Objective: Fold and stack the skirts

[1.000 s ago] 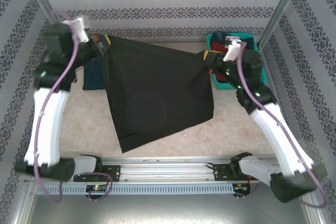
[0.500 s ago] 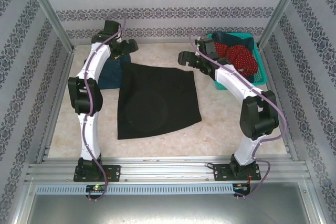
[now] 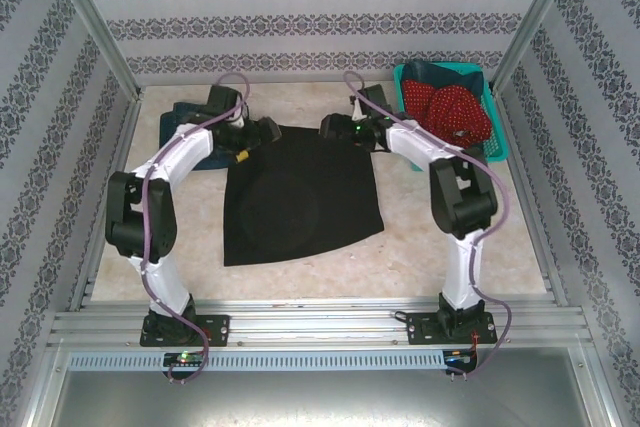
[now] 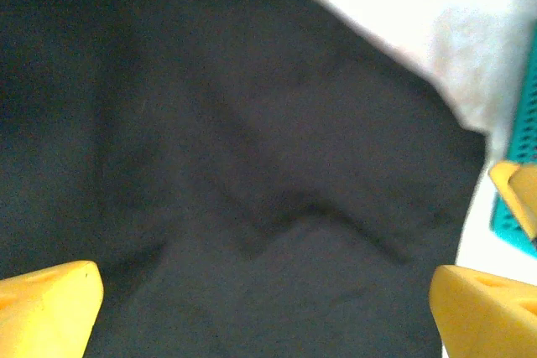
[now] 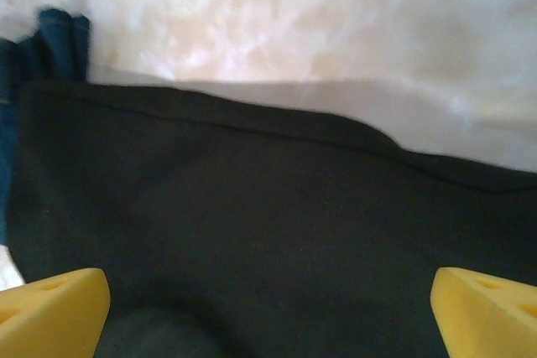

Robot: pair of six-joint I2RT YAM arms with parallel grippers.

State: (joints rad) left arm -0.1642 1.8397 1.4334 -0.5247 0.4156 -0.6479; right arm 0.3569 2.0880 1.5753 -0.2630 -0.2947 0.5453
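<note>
A plain black skirt lies spread flat in the middle of the table. My left gripper hovers open at its far left corner, and my right gripper hovers open over its far edge. In the left wrist view the black skirt lies under the wide-apart yellow fingertips. The right wrist view has the skirt's hem between its fingertips, nothing gripped. A dark blue skirt lies folded beneath the left arm. A red dotted skirt and a dark blue one sit in the basket.
The teal mesh basket stands at the far right corner of the table. Metal frame posts rise at both far corners, and patterned walls close in three sides. Bare marbled tabletop surrounds the black skirt.
A second ago both grippers held the black skirt stretched up in the air. It now lies flat on the table, let go, and both open grippers have drawn inward along its far edge.
</note>
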